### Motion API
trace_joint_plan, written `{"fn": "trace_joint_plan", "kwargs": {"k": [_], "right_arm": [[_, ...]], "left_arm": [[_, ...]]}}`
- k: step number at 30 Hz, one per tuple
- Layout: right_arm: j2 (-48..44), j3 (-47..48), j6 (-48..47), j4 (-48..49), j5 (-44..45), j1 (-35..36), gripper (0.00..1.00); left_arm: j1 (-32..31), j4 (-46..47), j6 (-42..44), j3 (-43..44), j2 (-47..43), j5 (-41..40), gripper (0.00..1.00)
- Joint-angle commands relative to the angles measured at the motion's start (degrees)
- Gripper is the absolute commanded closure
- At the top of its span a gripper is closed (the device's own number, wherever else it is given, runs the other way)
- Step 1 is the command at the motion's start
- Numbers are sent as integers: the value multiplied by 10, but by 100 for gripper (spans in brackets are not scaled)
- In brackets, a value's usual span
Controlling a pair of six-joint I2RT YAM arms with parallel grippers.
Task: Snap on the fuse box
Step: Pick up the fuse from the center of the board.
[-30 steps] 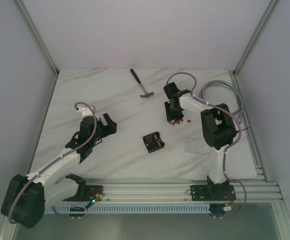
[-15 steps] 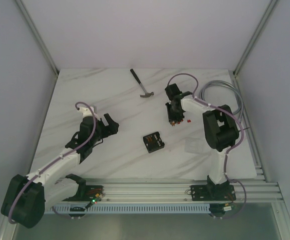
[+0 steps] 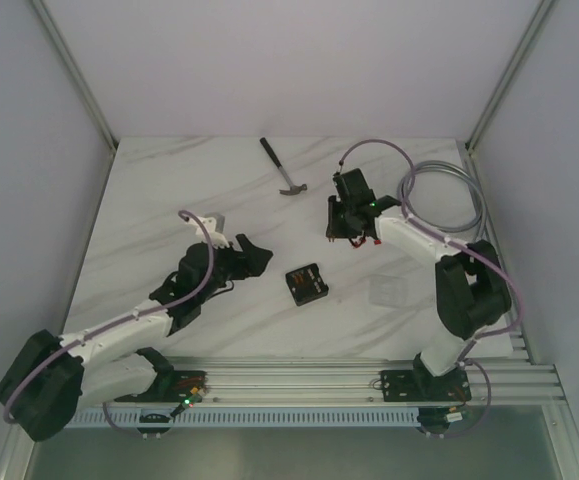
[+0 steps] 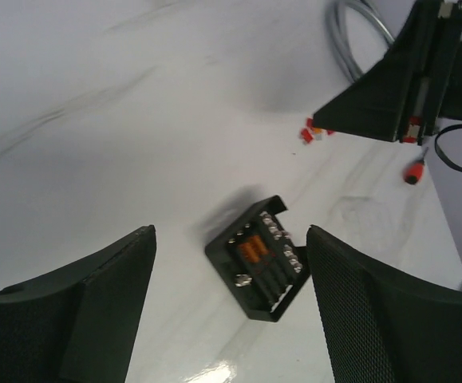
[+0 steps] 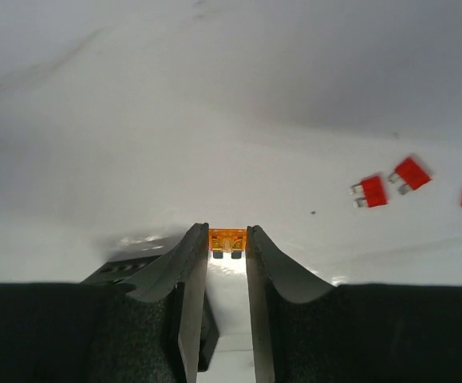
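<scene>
1. Left claw (image 3: 254,258): spread wide, gripping nothing, held low over the table (image 3: 169,200).
2. Fuse box (image 4: 258,259): flat on the table just ahead of that claw, in line with the gap between its fingers, touching neither; slots up, turned cornerwise to the fingers.
3. Right claw (image 3: 341,228): nearly closed, pinching an orange fuse (image 5: 227,239) at the very fingertips; beyond the box and to its right, well apart from the left claw.
4. Risk, judged: with so shallow a pinch, likely to twist or drop the fuse once pressed against a slot; best brought down square and slow.
5. Risk, judged: unbraced, liable to skid or tip under a downward push. Closing the left claw across the corners rather than the flat sides could spin the box instead of clamping it.
6. Risk, judged: crowding over one small box, and so a knock between fingers unless the left claw takes the sides low and leaves the top free.
7. Room: bare marble left of and behind the left claw, plenty for a retreat.
8. Clutter by the right claw: loose red fuses (image 5: 372,191) just beside it, easily scattered by a low sweep; hammer (image 3: 284,170) farther out; cable (image 3: 449,190) looped on its outer side; clear cover (image 3: 387,291) nearer its base.
9. Table edges: well away from the box on every side.
</scene>
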Motion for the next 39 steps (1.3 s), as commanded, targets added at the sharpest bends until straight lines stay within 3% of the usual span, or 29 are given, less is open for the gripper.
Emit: {"fn": "trace_joint_plan", "kwargs": {"k": [1, 15, 39], "right_arm": [[-52, -47, 65, 75, -28, 19, 73], [-154, -168, 188, 236, -83, 62, 71], [-173, -195, 222, 272, -107, 86, 70]], "left_arm": [[-41, 111, 3, 11, 45, -34, 18], [-96, 199, 41, 105, 232, 0, 54], [-101, 226, 74, 110, 252, 4, 76]]}}
